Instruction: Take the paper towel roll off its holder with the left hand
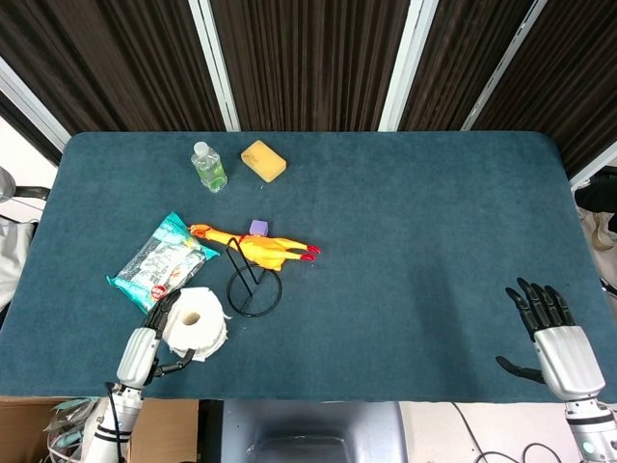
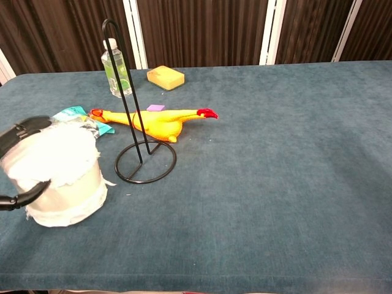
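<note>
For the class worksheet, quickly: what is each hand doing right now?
Left hand: holding the paper towel roll, which stands on the table beside the holder.
Right hand: open, holding nothing.

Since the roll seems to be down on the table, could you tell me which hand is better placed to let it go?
Left. The left hand already grips the paper towel roll beside the holder; the right hand lies open far across the table.

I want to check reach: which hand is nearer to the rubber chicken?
Left. The left hand holds the paper towel roll just near-left of the rubber chicken; the right hand lies open far right at the table edge.
</note>
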